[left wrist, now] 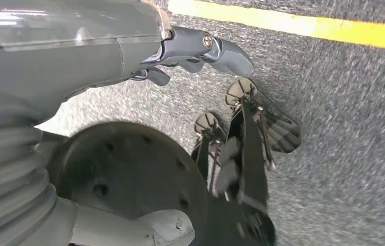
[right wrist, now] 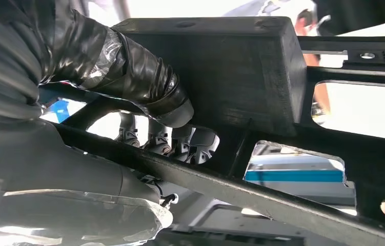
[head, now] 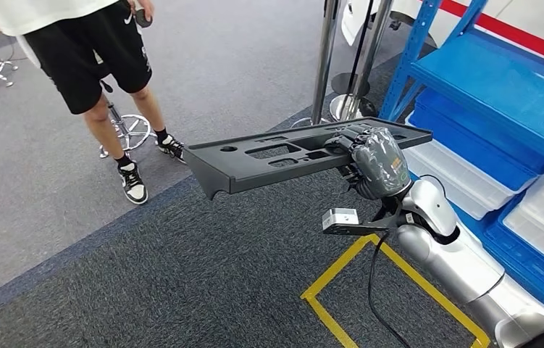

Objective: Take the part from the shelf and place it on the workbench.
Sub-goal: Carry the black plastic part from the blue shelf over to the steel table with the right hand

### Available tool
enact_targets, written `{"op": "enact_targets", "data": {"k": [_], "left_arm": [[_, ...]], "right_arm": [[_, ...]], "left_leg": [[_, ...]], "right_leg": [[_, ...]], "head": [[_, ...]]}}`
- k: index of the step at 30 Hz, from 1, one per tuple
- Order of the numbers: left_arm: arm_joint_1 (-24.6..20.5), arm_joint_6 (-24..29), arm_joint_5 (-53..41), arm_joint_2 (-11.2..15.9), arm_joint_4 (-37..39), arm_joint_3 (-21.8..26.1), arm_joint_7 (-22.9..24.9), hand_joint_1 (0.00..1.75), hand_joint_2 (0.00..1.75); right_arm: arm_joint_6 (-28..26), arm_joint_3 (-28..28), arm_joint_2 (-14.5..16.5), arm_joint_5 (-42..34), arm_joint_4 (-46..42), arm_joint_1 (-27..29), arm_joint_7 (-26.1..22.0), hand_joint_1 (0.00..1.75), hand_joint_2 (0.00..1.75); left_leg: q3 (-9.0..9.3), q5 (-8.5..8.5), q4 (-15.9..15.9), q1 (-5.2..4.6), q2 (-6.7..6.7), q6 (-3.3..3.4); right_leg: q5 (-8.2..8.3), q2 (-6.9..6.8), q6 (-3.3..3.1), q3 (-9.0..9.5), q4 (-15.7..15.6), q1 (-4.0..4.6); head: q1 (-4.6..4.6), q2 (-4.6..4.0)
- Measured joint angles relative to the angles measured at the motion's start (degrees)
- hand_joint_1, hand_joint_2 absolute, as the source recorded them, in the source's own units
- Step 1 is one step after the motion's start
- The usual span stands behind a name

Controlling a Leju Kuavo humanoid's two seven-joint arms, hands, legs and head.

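Note:
The part (head: 269,156) is a long flat black plastic panel with several cut-outs. My right hand (head: 374,161) grips it near its right end and holds it level in the air above the grey carpet. In the right wrist view the thumb (right wrist: 144,84) presses on one face of the part (right wrist: 262,77) while the fingers (right wrist: 180,143) curl through an opening from the other side. My left hand (left wrist: 200,48) hangs over the carpet with its fingers extended and nothing in it.
A blue shelf (head: 500,80) with white bins (head: 464,170) stands at the right. A person (head: 102,65) in black shorts stands at the back left beside a chair base (head: 127,130). Two steel posts (head: 341,58) rise behind the part. Yellow floor tape (head: 356,261) lies below.

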Motion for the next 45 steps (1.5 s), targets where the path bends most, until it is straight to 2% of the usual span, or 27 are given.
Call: {"op": "enact_targets", "data": {"k": [2,3,5,6,8,9,11,12,13,14,16,18,20,22,24,26,27,28,29,31,33,34,36,39,41,43,45], "left_arm": [[-0.1,0.0,0.1,0.0,0.0,0.0,0.0,0.00,1.75],[0.0,0.0,0.1,0.0,0.0,0.0,0.0,0.00,1.75],[0.1,0.0,0.2,0.0,0.0,0.0,0.0,0.00,1.75],[0.1,0.0,0.3,0.0,0.0,0.0,0.0,0.00,1.75],[0.0,0.0,0.4,-0.1,-0.1,0.0,0.0,0.00,1.75],[0.0,0.0,0.4,-0.1,-0.1,0.0,0.0,0.00,1.75],[-0.1,0.1,0.5,-0.1,-0.1,0.0,0.0,0.00,1.75],[0.0,0.0,0.6,-0.1,-0.1,0.0,0.0,0.00,1.75],[0.0,0.0,0.6,-0.1,-0.1,0.0,0.0,0.00,1.75],[0.0,0.0,0.6,-0.1,-0.1,0.0,0.0,0.00,1.75],[-0.1,0.0,0.6,-0.1,-0.1,0.0,0.0,0.00,1.75],[-0.1,0.0,0.6,-0.1,-0.1,0.0,0.0,0.00,1.75],[0.0,0.0,0.6,-0.1,-0.2,0.0,0.0,0.00,1.75],[0.1,0.0,0.6,-0.1,-0.2,0.0,0.0,0.00,1.75],[0.0,0.1,0.6,-0.1,-0.2,0.0,0.0,0.00,1.75],[0.0,0.1,0.6,-0.1,-0.2,0.0,0.0,0.00,1.75],[0.0,0.1,0.7,-0.1,-0.2,0.0,0.0,0.00,1.75],[0.0,0.1,0.7,-0.1,-0.2,0.0,0.0,0.00,1.75],[0.0,0.1,0.7,-0.1,-0.2,0.0,0.0,0.00,1.75],[0.0,0.1,0.7,-0.1,-0.2,0.0,0.0,0.00,1.75],[0.0,0.1,0.7,-0.1,-0.2,0.0,0.0,0.00,1.75],[0.0,0.1,0.7,-0.1,-0.2,0.0,0.0,0.00,1.75],[0.1,0.1,0.7,-0.1,-0.2,0.0,0.0,0.00,1.75],[0.1,0.1,0.7,-0.2,-0.2,0.0,0.0,0.00,1.75],[0.1,0.1,0.7,-0.2,-0.2,0.0,0.0,0.00,1.75],[0.0,0.1,0.7,-0.2,-0.2,0.0,0.0,0.00,1.75],[-0.1,0.0,0.7,-0.2,-0.2,0.0,0.0,0.00,1.75]], "right_arm": [[-0.1,0.0,0.0,0.0,0.0,0.0,0.1,1.75,1.75],[-0.1,0.0,0.0,0.1,-0.1,0.0,0.1,1.75,1.75],[-0.2,0.1,0.0,0.1,-0.1,0.0,0.2,1.75,1.75],[-0.2,0.1,0.0,0.2,-0.2,0.0,0.2,1.75,1.75],[-0.2,0.2,0.1,0.4,-0.3,0.0,0.3,1.75,1.75],[-0.3,0.2,0.1,0.5,-0.3,0.1,0.4,1.75,1.75],[-0.3,0.3,0.1,0.7,-0.3,0.4,0.5,1.75,1.75],[-0.3,0.3,0.1,0.8,-0.3,0.6,0.6,1.75,1.75],[-0.3,0.4,0.1,0.9,-0.3,0.6,0.7,1.75,1.75],[-0.2,0.5,0.1,1.0,-0.3,0.6,0.8,1.75,1.75],[-0.2,0.5,0.3,1.2,-0.3,0.3,0.9,1.75,1.75],[-0.1,0.6,0.4,1.4,-0.3,0.2,1.0,1.75,1.75],[0.0,0.8,0.6,1.6,-0.3,0.0,1.1,1.75,1.75],[0.0,1.0,0.9,1.7,-0.3,-0.4,1.2,1.75,1.75],[-0.1,1.1,1.0,1.8,-0.3,-0.6,1.3,1.75,1.75],[-0.1,1.2,1.1,1.8,-0.3,-0.7,1.3,1.75,1.75],[-0.1,1.3,1.1,1.8,-0.3,-0.7,1.4,1.75,1.75],[-0.1,1.3,1.1,1.8,-0.3,-0.7,1.4,1.75,1.75],[-0.1,1.4,1.1,1.8,-0.3,-0.7,1.4,1.75,1.75],[-0.1,1.4,1.1,1.8,-0.3,-0.7,1.4,1.75,1.75],[-0.2,1.4,1.1,1.8,-0.4,-0.7,1.5,1.75,1.75],[-0.2,1.4,1.2,1.8,-0.4,-0.7,1.6,1.75,1.75],[-0.2,1.5,1.2,1.8,-0.4,-0.7,1.7,1.75,1.75],[-0.3,1.5,1.3,1.8,-0.4,-0.7,1.8,1.75,1.75],[-0.3,1.5,1.3,1.8,-0.4,-0.7,1.8,1.75,1.75],[-0.3,1.5,1.3,1.8,-0.4,-0.6,1.9,1.75,1.75],[-0.2,1.6,1.2,1.8,-0.3,-0.4,1.9,1.75,1.75]], "left_leg": [[3.06,1.65,-5.8,-0.65,2.06,0.87],[3.37,1.64,-6.7,-0.95,2.38,1.21],[3.34,1.99,-7.4,-0.94,0.94,1.84],[3.55,2.27,-7.9,-0.81,0.19,2.17],[4.15,2.87,-8.8,-0.47,-1.08,2.84],[4.20,2.97,-8.9,-0.53,-1.72,3.03],[4.19,3.00,-8.8,-0.54,-3.27,3.22],[4.19,2.97,-8.7,-0.53,-4.17,3.21],[4.19,2.90,-8.5,-0.49,-5.10,3.13],[4.17,2.76,-8.2,-0.41,-6.05,2.95],[3.74,2.25,-7.0,-0.33,-7.73,2.34],[2.94,1.99,-6.2,-0.30,-9.19,1.65],[2.34,2.13,-6.2,-0.16,-10.38,1.04],[1.61,1.27,-4.8,-0.26,-7.94,0.48],[-0.76,-1.65,0.4,-0.25,-3.76,0.00],[-4.28,-4.60,7.3,0.13,-2.33,-0.31],[-5.27,-4.91,9.2,0.27,-2.16,-0.36],[-5.20,-4.15,8.9,0.34,-2.04,-0.34],[-3.98,-2.51,6.4,0.36,-1.76,-0.23],[0.04,0.78,-1.1,-0.13,0.69,0.38],[2.11,1.85,-5.4,-0.86,2.65,1.17],[2.13,1.69,-5.8,-1.17,2.57,1.50],[2.32,2.05,-6.6,-1.09,1.04,2.15],[3.29,2.62,-7.9,-0.62,-0.57,3.02],[3.37,2.66,-8.0,-0.63,-0.78,3.18],[3.42,2.66,-8.0,-0.63,-1.24,3.37],[3.63,2.53,-7.8,-0.67,-3.56,3.57]], "right_leg": [[-0.31,-1.22,0.49,0.33,-0.1,0.28],[-0.40,-1.83,0.77,0.45,-0.1,0.39],[-0.57,-2.82,1.35,0.75,-0.4,0.44],[-0.92,-2.19,1.56,0.82,-0.1,0.35],[-3.18,1.08,1.77,-0.51,3.2,0.14],[-4.89,2.88,1.80,-2.11,6.5,0.12],[-7.49,4.44,2.00,-5.90,13.5,0.11],[-7.32,4.62,2.16,-6.96,14.9,0.03],[-6.00,4.71,2.32,-7.01,14.3,-0.12],[-3.77,4.99,2.50,-6.02,11.5,-0.39],[-0.28,7.46,2.80,-3.13,4.5,-1.10],[0.30,9.36,2.60,-1.83,1.3,-1.28],[0.18,8.39,1.87,-1.76,1.2,-1.06],[0.27,6.91,0.98,-1.41,0.8,-1.02],[0.21,5.30,0.27,-0.95,0.5,-0.75],[-0.03,3.53,-0.06,-0.68,0.5,-0.37],[-0.18,2.64,-0.13,-0.58,0.5,-0.23],[-0.34,1.78,-0.13,-0.43,0.5,-0.12],[-0.53,0.97,-0.07,-0.21,0.5,-0.03],[-1.00,-0.42,0.22,0.34,0.5,0.22],[-1.31,-1.58,0.70,0.71,0.3,0.52],[-1.37,-2.18,0.97,0.83,0.2,0.64],[-1.62,-2.76,1.56,1.22,-0.1,0.54],[-3.02,0.85,1.99,0.92,1.6,0.07],[-3.53,1.98,1.96,0.51,2.5,0.04],[-5.09,3.14,1.94,-1.21,5.7,0.07],[-5.88,4.38,2.09,-5.32,11.6,0.07]], "head": [[0.01,0.00],[0.01,0.00],[0.01,0.01],[0.02,0.01],[0.04,0.01],[0.04,0.01],[0.05,0.00],[0.05,0.00],[0.05,0.00],[0.05,0.00],[0.05,0.00],[0.04,0.01],[0.03,0.01],[0.00,0.00],[-0.02,0.00],[-0.02,0.00],[-0.02,0.00],[-0.02,0.00],[-0.02,0.00],[-0.02,0.00],[-0.01,0.00],[-0.01,0.00],[-0.02,0.00],[-0.02,0.00],[-0.02,0.01],[0.03,0.01],[0.05,0.00]]}}
